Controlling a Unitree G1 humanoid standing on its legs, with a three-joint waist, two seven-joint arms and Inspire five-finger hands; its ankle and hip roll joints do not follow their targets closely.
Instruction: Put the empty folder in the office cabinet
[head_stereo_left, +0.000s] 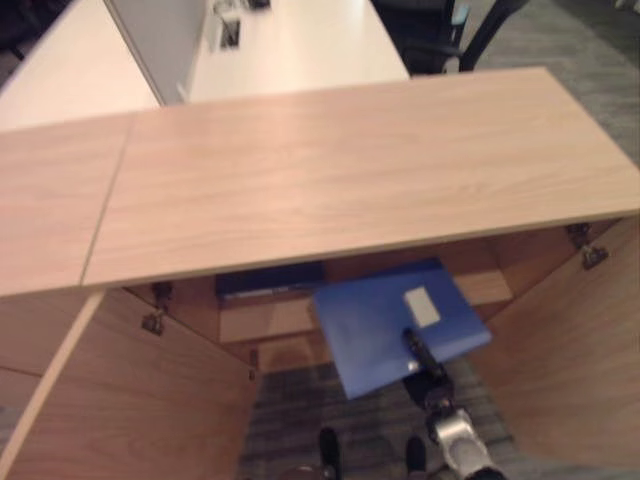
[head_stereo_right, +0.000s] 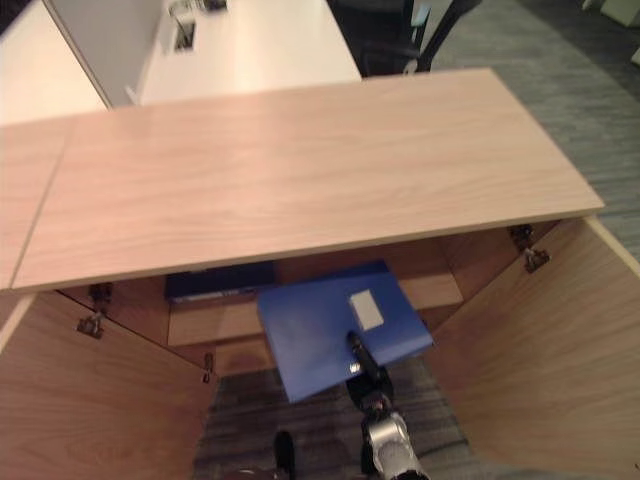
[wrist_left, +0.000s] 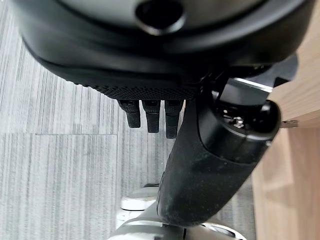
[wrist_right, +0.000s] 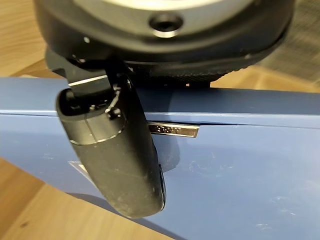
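The blue folder (head_stereo_left: 385, 320) with a white label (head_stereo_left: 422, 306) is held tilted in front of the open office cabinet (head_stereo_left: 330, 170). Its far edge reaches under the cabinet top, above the inner shelf (head_stereo_left: 270, 318). My right hand (head_stereo_left: 428, 372) comes up from below and is shut on the folder's near edge. In the right wrist view its thumb (wrist_right: 115, 155) presses on the blue cover (wrist_right: 240, 165) and the fingers are hidden underneath. My left hand (wrist_left: 150, 75) hangs over the grey carpet beside the cabinet, fingers relaxed and holding nothing.
A darker blue folder (head_stereo_left: 268, 280) lies inside on the shelf at the left. Both cabinet doors stand open, the left door (head_stereo_left: 150, 410) and the right door (head_stereo_left: 580, 350) flanking the opening. White desks (head_stereo_left: 290, 45) and a dark chair (head_stereo_left: 450, 30) stand behind.
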